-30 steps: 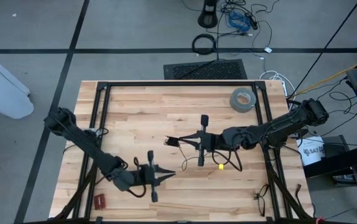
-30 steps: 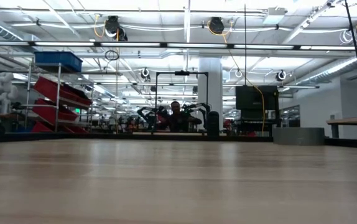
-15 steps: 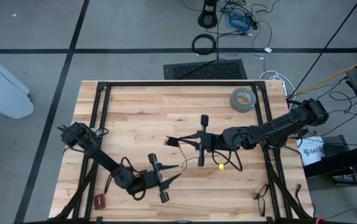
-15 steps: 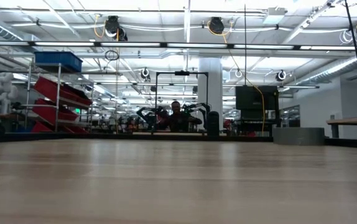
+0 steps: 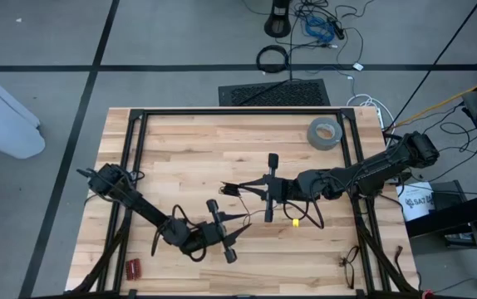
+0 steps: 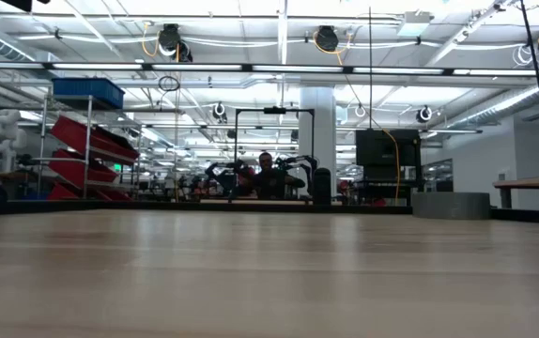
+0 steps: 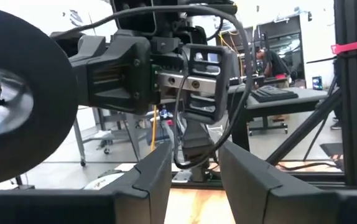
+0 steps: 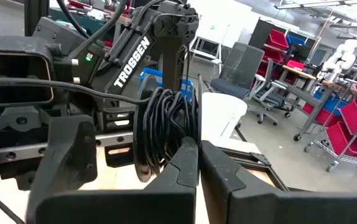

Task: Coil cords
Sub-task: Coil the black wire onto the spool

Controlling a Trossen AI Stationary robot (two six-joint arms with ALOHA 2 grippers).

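While the closed right tool (image 8: 197,163) pinches the thin black wire bundle (image 8: 166,124), the part-open, empty left tool (image 5: 222,231) is guided to the loose strand.

Two dark arms (image 5: 351,174) — white TROSSEN lettering (image 8: 130,62), looped cables.

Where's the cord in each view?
High: cord, a thin black wire at the table's middle, beside the right gripper.
Low: not in it.
Left wrist: cannot tell it from arm cabling.
Right wrist: coiled bundle at that gripper's fingertips.
Shared landmark: right gripper.
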